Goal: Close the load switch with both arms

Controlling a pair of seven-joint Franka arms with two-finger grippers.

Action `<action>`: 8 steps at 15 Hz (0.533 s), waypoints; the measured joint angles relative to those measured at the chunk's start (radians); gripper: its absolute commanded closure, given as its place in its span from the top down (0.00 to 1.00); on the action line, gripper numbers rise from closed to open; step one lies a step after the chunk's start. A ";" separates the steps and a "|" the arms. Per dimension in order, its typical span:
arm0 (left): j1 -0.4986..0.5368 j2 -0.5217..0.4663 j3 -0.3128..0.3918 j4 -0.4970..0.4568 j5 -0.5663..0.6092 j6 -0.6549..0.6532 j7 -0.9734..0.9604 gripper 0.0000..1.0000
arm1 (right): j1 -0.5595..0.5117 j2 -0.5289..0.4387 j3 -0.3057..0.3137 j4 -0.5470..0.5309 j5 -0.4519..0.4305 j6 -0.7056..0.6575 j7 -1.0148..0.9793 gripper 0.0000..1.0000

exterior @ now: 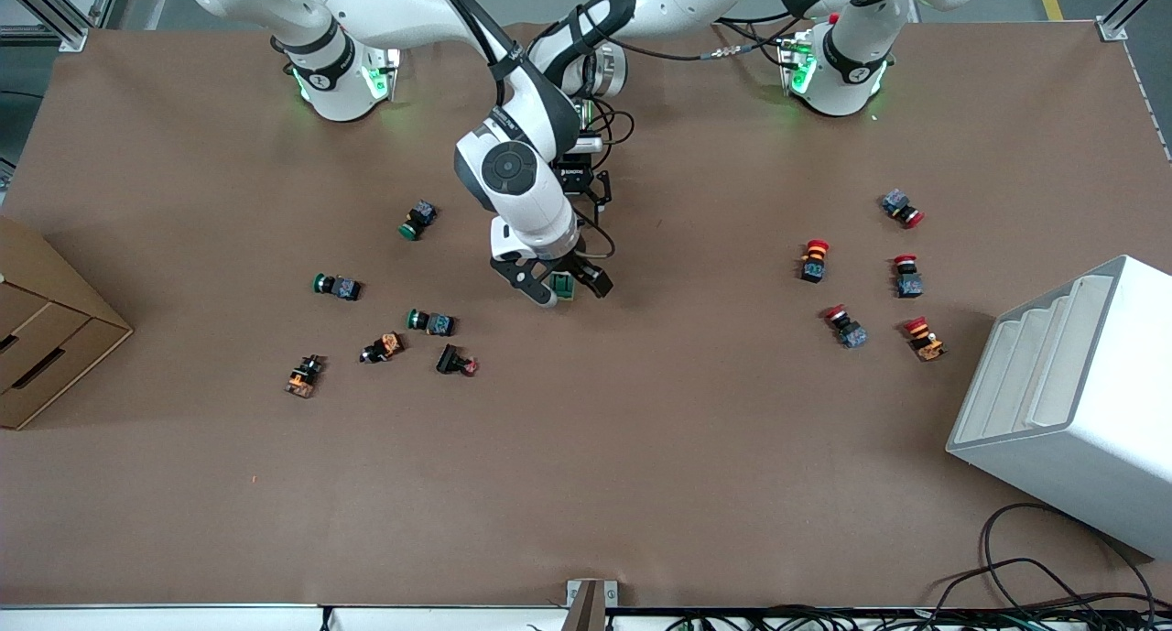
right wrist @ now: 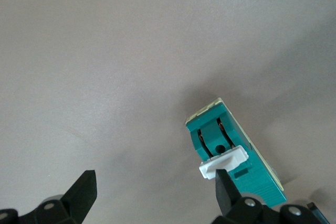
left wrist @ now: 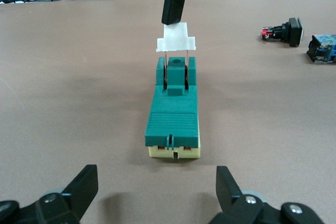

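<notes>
**Load switch open; both claws wide, neither holding it.**
Tabletop (exterior: pixel 641 475): reading the front view as a dial with 6 o'clock at the camera, the switch (exterior: pixel 564 286) lies flat just off centre toward 12. The right claw (exterior: pixel 560 285) hangs directly over it, spread wide, with one finger (left wrist: pixel 173 3) above the raised white lever (left wrist: pixel 176 38). The left claw (left wrist: pixel 157 179), also wide and empty, is low over bare tabletop. From it the switch lies dead ahead at 6 o'clock, apart, its long axis running 12 to 6 in line with that claw. The cream end faces the claw and the lever end points away. Judgement: the left claw is placed to straddle and brace the body while the right presses the lever down.
</notes>
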 measured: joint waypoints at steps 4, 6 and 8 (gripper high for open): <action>0.000 0.000 0.000 0.000 0.000 0.000 0.000 1.00 | -0.011 0.002 -0.002 0.000 0.000 0.000 -0.033 1.00; 0.000 0.000 0.000 0.000 0.000 0.000 0.000 0.99 | -0.017 0.003 -0.003 0.000 0.000 0.000 -0.047 1.00; 0.000 0.000 0.000 0.000 0.000 0.000 0.000 1.00 | -0.019 0.004 -0.003 0.001 0.000 0.002 -0.051 1.00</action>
